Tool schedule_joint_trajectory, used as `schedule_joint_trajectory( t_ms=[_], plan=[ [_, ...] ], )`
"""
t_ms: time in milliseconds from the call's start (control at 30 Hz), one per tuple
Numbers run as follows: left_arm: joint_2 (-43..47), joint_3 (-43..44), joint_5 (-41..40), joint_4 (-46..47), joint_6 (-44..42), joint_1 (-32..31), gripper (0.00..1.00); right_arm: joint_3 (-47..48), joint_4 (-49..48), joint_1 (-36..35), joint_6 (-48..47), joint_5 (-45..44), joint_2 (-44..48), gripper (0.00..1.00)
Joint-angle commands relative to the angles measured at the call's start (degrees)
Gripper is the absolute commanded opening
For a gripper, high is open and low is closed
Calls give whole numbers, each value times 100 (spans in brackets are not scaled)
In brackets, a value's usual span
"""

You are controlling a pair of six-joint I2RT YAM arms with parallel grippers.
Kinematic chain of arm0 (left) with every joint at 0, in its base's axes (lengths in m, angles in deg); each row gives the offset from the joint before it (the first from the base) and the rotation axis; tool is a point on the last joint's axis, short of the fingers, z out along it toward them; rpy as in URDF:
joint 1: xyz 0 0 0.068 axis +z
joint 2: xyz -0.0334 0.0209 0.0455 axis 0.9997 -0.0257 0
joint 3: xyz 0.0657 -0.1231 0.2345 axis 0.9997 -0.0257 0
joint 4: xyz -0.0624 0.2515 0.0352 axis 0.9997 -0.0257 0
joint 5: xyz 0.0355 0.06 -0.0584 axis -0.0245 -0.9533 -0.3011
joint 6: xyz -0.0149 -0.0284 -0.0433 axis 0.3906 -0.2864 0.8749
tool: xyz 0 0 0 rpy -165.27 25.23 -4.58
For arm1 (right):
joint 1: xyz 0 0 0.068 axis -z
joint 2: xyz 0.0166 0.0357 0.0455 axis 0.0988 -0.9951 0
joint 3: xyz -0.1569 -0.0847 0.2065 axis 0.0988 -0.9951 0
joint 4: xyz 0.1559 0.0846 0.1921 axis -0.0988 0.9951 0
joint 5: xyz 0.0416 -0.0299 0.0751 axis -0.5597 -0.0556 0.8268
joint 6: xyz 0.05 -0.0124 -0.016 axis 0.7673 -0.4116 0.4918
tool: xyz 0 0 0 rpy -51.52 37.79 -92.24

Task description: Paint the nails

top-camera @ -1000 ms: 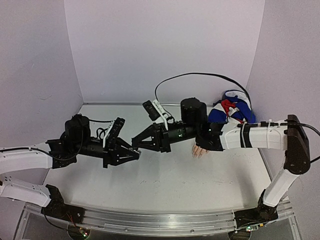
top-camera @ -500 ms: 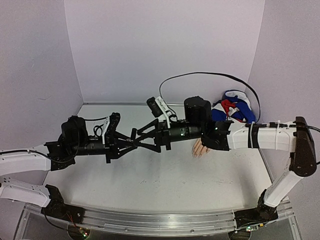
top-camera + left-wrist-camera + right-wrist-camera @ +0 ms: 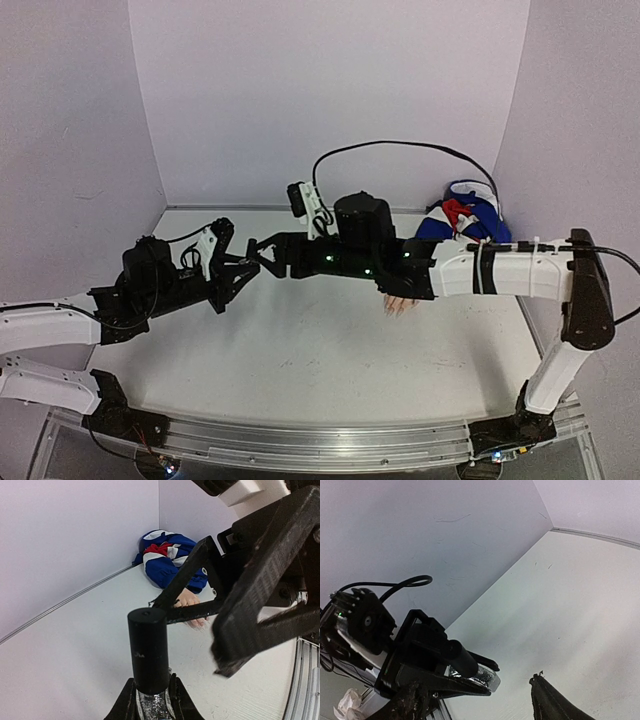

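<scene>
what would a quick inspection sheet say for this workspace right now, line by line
surface: white table, faint specks, no spills seen
job's things: mannequin hand lying at the far right, sleeve bunched in the corner; nails too small to judge paint; dark-capped bottle held above the table
clutter: pale crumpled scrap past the left arm, too unclear to name
grippers: left gripper shut on the bottle; right gripper open, jaws spread a short way from the bottle's cap
cables: black cable arching above the right arm
surroundings: pale lilac walls; metal rail at the near edge
</scene>
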Motion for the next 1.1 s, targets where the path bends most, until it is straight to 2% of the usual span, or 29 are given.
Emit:
schedule_joint_trajectory(
  t_ms=[0,233,500,633,667,733,867,933,1000,1067],
  plan=[
    [32,22,-222,189,-50,13,0,821,193,-196,307,-860,-413,66],
    [92,-50,-184,189,142,13,0,1380,388,-297,341,-1087,-877,48],
    [146,-56,73,180,232,13,0,1373,362,-303,228,-773,-917,10],
    [158,-7,473,187,521,13,0,1091,276,-303,-175,-392,-710,0],
    [148,18,676,189,591,13,0,978,233,-298,-421,-195,-598,0],
    [40,129,1514,188,569,28,0,646,-33,-232,-1069,757,-376,0],
    [-350,500,4537,193,482,100,0,172,-164,8,-2365,4425,-81,0],
    [-488,670,5698,237,541,101,0,46,-170,78,-2501,5517,-33,0],
    [-471,736,6008,250,576,101,0,-28,-153,121,-2460,6022,-13,0],
    [-313,678,5714,251,480,101,0,-187,-157,144,-2534,6021,99,0]
  ],
)
